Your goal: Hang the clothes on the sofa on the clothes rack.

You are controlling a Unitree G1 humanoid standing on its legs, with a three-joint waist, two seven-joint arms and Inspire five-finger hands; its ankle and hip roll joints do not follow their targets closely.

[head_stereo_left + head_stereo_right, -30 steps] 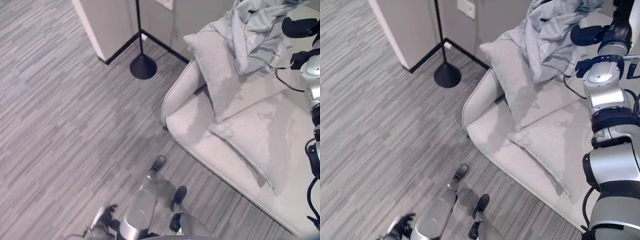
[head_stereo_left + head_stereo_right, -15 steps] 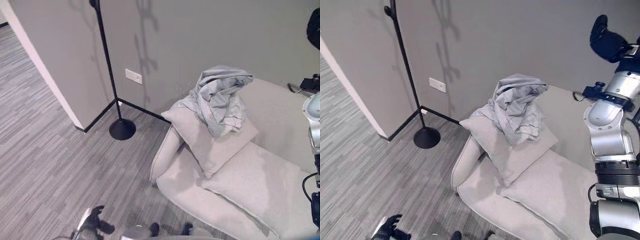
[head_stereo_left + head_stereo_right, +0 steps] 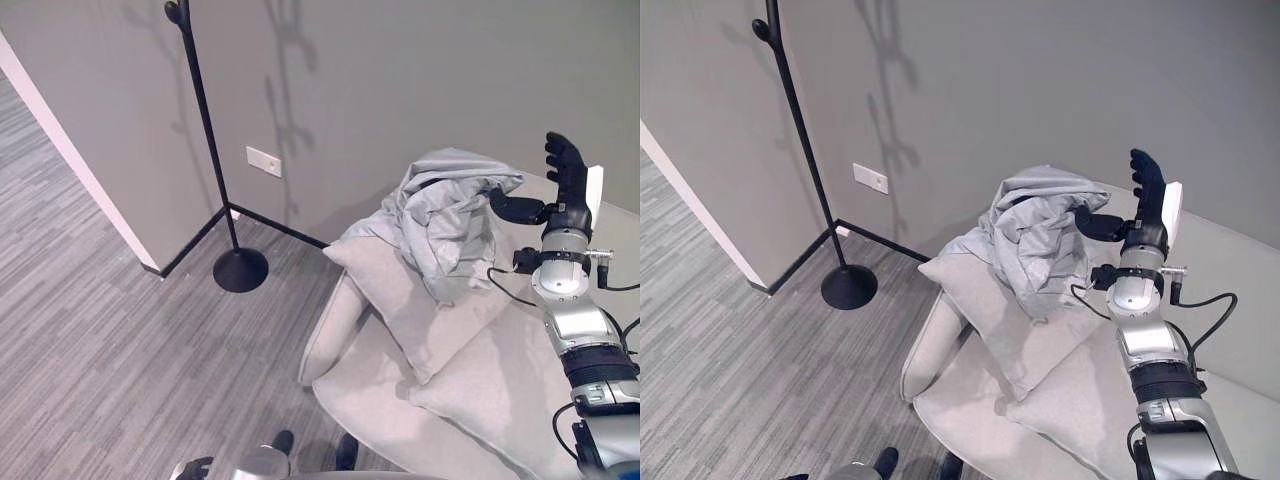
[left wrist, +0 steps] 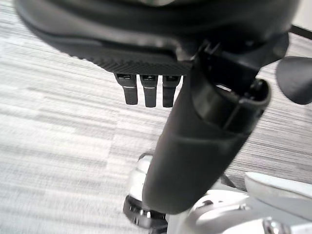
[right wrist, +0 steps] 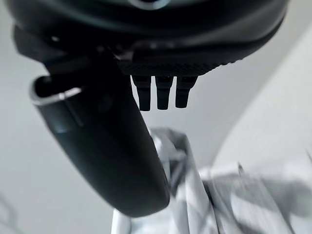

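A crumpled light grey garment (image 3: 445,215) lies heaped on the sofa's (image 3: 330,322) backrest and upper cushion. My right hand (image 3: 565,185) is raised just right of it, open, fingers straight up and thumb (image 3: 1092,222) reaching toward the cloth's edge; I cannot tell whether it touches. In the right wrist view the garment (image 5: 191,195) shows past the straight fingers (image 5: 157,92). The black clothes rack (image 3: 203,110) stands by the wall left of the sofa, on a round base (image 3: 240,270). Low over the floor, my left hand (image 3: 192,466) hangs open with nothing in it.
Two pale cushions (image 3: 425,300) (image 3: 500,375) lie on the sofa seat below the garment. A wall corner with white edge (image 3: 70,160) juts out left of the rack. A white wall socket (image 3: 263,161) sits near the pole. Striped grey carpet (image 3: 110,360) spreads leftward.
The camera view has shifted. My right hand has come up to beside the garment, thumb toward the cloth.
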